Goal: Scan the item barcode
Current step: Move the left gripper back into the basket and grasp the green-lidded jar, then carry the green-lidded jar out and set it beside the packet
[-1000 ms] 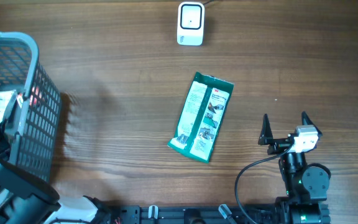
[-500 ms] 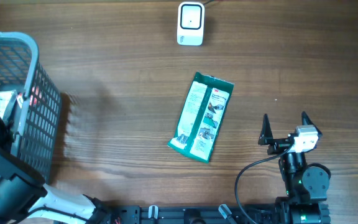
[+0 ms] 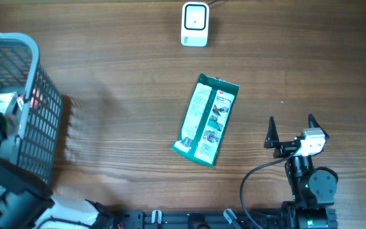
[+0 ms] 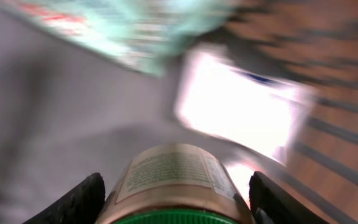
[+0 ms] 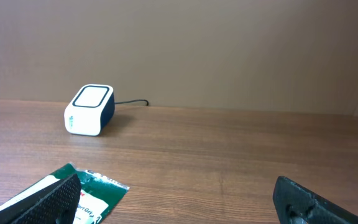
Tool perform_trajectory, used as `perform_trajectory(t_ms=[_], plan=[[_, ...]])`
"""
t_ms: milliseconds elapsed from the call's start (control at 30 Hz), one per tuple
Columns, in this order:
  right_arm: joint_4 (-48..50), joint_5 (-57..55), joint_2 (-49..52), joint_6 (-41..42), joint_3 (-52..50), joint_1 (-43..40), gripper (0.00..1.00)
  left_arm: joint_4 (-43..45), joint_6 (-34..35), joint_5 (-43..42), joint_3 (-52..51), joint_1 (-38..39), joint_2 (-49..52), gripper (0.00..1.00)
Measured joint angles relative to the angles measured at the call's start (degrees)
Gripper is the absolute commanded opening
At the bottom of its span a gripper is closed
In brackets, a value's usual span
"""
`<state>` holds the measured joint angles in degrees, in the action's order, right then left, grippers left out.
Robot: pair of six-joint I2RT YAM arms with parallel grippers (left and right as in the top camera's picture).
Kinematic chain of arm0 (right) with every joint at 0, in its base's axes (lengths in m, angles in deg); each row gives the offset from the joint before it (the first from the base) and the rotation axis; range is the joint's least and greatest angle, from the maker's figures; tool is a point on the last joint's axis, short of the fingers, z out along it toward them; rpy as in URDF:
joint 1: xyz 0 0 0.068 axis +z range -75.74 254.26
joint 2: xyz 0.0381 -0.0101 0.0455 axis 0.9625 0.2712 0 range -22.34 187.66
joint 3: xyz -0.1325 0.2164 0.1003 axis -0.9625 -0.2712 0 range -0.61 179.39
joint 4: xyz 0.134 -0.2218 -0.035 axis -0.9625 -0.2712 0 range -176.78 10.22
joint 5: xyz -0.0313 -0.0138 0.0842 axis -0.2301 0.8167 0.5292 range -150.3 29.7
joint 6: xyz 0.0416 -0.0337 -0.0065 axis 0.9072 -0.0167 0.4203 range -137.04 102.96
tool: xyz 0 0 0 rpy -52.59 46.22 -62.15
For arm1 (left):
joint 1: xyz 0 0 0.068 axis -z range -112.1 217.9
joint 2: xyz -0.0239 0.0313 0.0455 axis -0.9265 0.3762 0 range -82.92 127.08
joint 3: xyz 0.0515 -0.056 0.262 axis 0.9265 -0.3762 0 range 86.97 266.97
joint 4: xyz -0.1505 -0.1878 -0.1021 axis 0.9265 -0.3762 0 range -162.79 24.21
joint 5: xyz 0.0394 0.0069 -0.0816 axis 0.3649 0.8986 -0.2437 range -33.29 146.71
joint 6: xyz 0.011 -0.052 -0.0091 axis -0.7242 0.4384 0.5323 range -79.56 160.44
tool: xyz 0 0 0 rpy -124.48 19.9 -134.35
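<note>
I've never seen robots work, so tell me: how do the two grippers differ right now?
The left gripper is inside the basket; the right gripper is over the wooden table. The left gripper clasps a bottle; the right gripper stands wide open, empty. Both have two dark fingers.

Overhead view: even, diffuse light, sharp except for the motion-blurred left arm; the basket [image 3: 43, 121] casts a soft shadow to its right. Left wrist view: heavy blur, overexposed patch right of centre. Right wrist view: evenly lit, sharp.
</note>
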<state>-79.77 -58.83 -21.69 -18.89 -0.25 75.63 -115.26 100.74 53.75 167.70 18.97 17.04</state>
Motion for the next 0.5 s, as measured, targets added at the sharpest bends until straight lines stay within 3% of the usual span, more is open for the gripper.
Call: perform_trajectory(t_ms=[133,300,400,500], plan=[[0.0,0.0,0.0,0.0,0.0,0.0,1.0,0.59,-2.62,-11.5,9.18,0.0,-7.98,0.48],[0.0,0.0,0.0,0.0,0.0,0.0,1.0,2.78,-3.28,-24.24,12.72,0.92,-18.34,0.48],[-0.02,0.0,0.0,0.0,0.0,0.0,1.0,2.78,-3.54,-28.3,12.81,5.09,-23.08,0.49],[0.0,0.0,0.0,0.0,0.0,0.0,1.0,2.38,-7.19,-30.97,12.9,16.87,-26.38,0.5]])
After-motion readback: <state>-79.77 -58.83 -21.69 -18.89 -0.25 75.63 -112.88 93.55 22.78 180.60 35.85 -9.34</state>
